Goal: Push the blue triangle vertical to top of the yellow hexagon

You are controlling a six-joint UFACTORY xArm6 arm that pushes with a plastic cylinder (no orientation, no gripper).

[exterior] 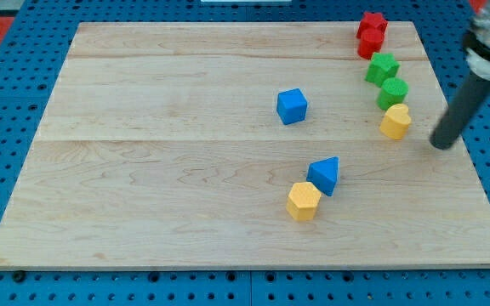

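Note:
The blue triangle (324, 174) lies on the wooden board (143, 170) below the middle, touching the upper right of the yellow hexagon (303, 201). My tip (441, 145) is at the board's right side, well to the right of and a little above the blue triangle, just right of a yellow heart-like block (395, 121). The tip touches no block.
A blue cube (292, 106) sits above the triangle near the board's middle. Along the right side run a red star (372, 25), another red block (368, 45), a green star (382, 66) and a green block (393, 91). The board rests on blue pegboard.

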